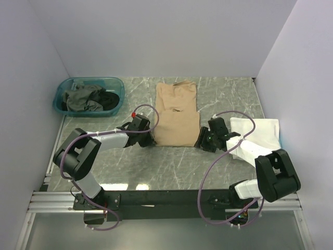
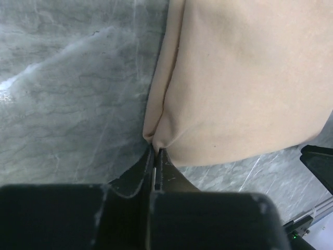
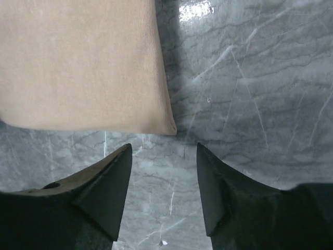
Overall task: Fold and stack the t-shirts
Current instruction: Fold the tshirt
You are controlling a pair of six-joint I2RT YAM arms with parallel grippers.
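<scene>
The tan t-shirt [image 1: 176, 113] lies folded lengthwise into a long strip in the middle of the table. My left gripper [image 1: 150, 138] is shut on its near left corner, pinching the tan cloth [image 2: 154, 139] between the fingertips [image 2: 156, 153]. My right gripper [image 1: 202, 140] is open and empty just short of the shirt's near right corner [image 3: 167, 125], not touching it. A folded white t-shirt [image 1: 257, 134] lies at the right. Grey-green [image 1: 80, 99] and black [image 1: 108, 99] shirts lie crumpled in the teal tub.
The teal plastic tub [image 1: 117, 83] stands at the back left corner. White walls enclose the marble table [image 1: 223, 94] on three sides. The metal rail [image 1: 156, 200] with both arm bases runs along the near edge.
</scene>
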